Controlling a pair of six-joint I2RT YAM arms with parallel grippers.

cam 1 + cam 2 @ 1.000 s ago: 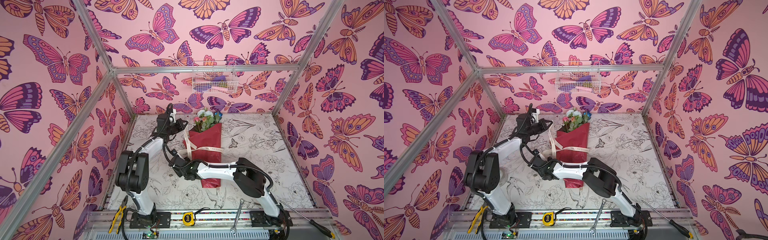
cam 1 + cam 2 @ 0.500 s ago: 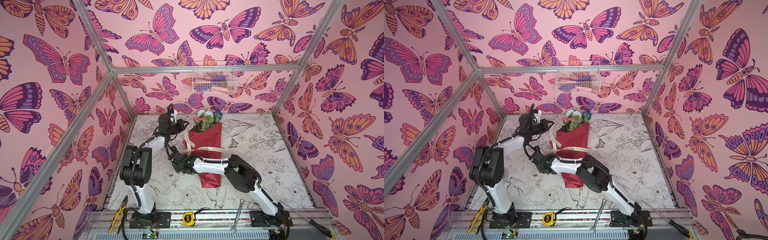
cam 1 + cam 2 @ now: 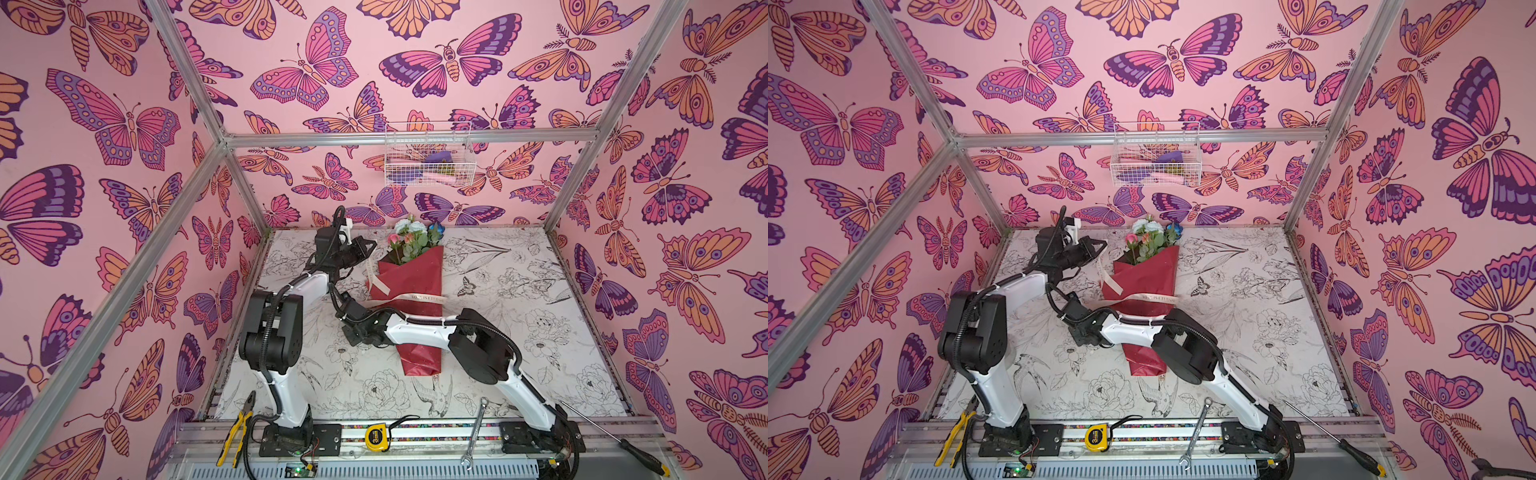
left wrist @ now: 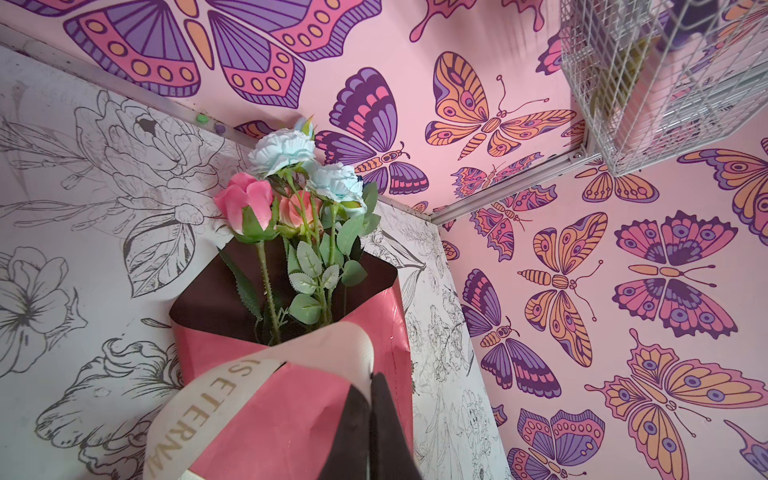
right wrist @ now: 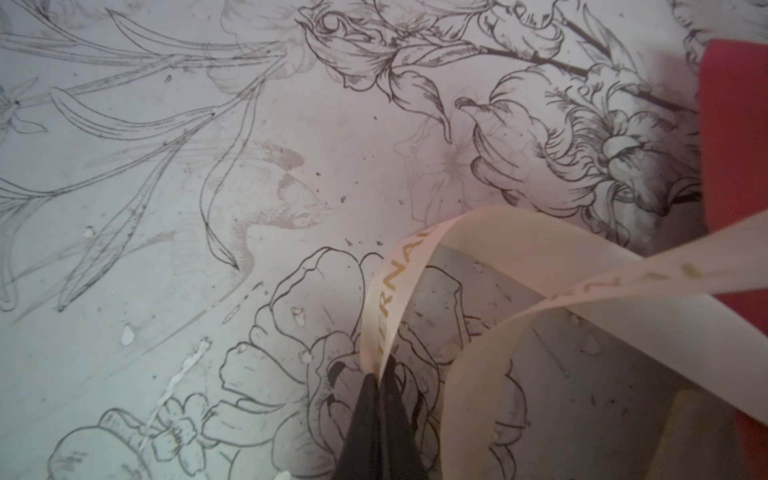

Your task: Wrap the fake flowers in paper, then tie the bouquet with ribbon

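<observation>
2 arms each hold the same cream ribbon with gold letters (image 5: 390, 291). The left gripper (image 4: 371, 388) is pinched shut on the ribbon up near the open top of the wrap. The right gripper (image 5: 379, 376) is pinched shut on another part of it, low over the white table printed with black line flowers (image 3: 519, 353), near the side of the wrap. The bouquet of fake flowers (image 3: 411, 286) has pink, peach, white and blue heads on thin green stems in shiny dark red paper. It lies flat in the middle of the table with its heads toward the back wall, and the ribbon crosses over its middle. I think the bouquet is very light, so a hard tug could drag or roll it. The paper looks slick and crinkly and could crush. The ribbon looks soft, floppy and smooth, so it may slip. It seems best to hold the ribbon, not the flowers, and pull both sides gently and evenly.
</observation>
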